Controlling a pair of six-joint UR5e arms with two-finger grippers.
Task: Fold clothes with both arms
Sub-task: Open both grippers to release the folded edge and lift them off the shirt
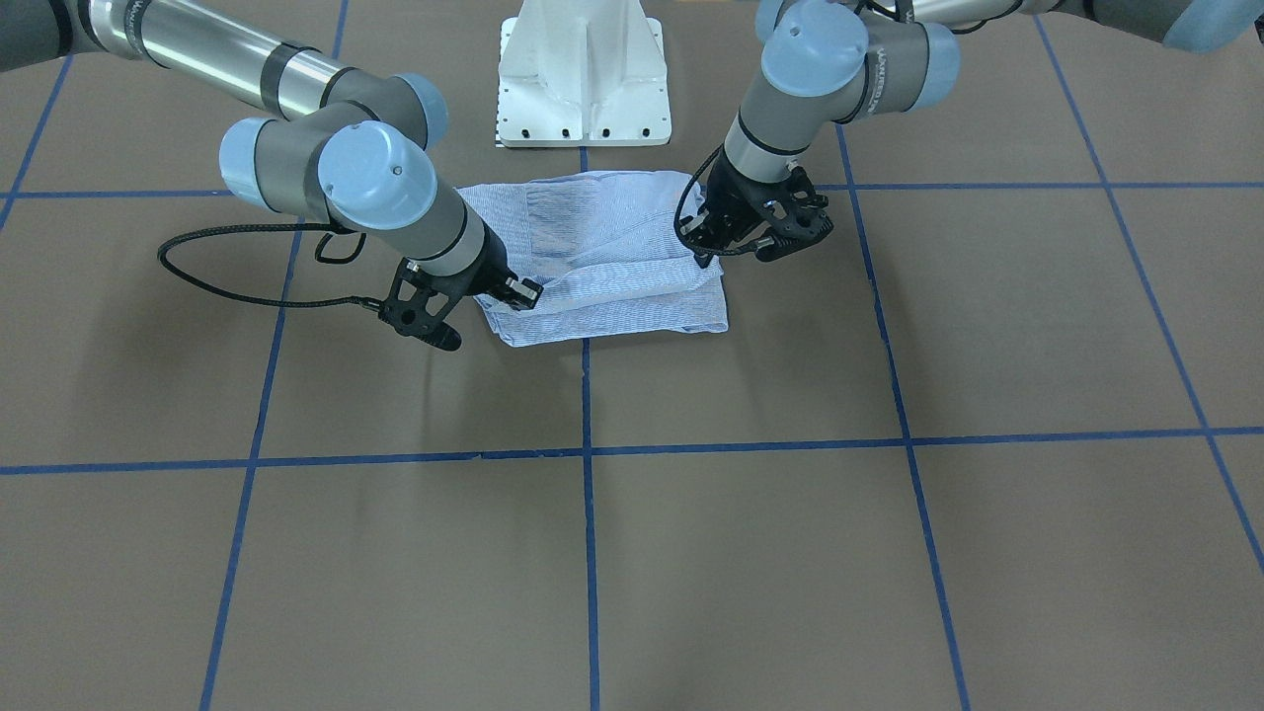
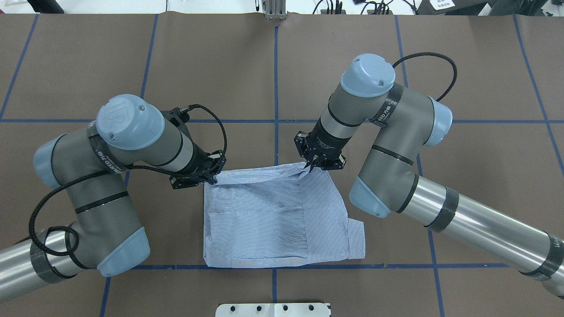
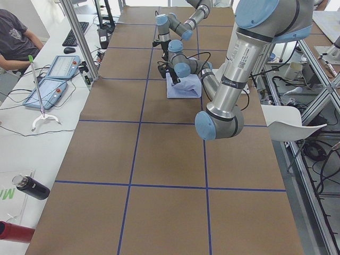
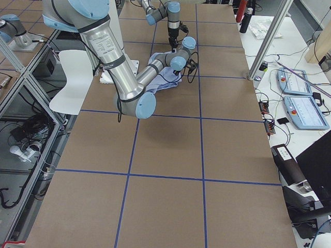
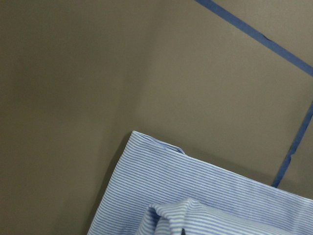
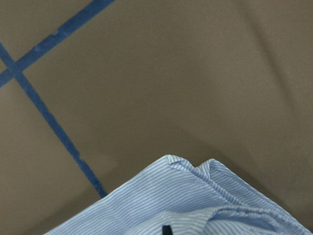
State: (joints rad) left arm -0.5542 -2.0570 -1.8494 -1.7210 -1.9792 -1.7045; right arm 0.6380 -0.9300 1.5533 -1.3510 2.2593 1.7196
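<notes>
The shirt (image 2: 260,220) lies folded into a thick rectangle on the worktop (image 2: 440,290), at the centre of the overhead view, just above the white pedestal base (image 2: 273,309) at the bottom edge. The left gripper (image 2: 206,177) sits at the rectangle's upper left corner. The right gripper (image 2: 309,166) sits on its upper edge, right of centre. The right jaws look pinched on a raised ridge of cloth. The left jaws appear pressed together on a small loop of the top layer, though the contact itself is hidden.

The main risk is that each pinch holds only the uppermost layer, so a lift would peel it off and open the folds beneath. The holds are also uneven. The right one sits inward of the right edge, so the part jutting out at lower right may drag and skew the fold. Either thin pinch could slip if the arms pull apart or move out of step.
</notes>
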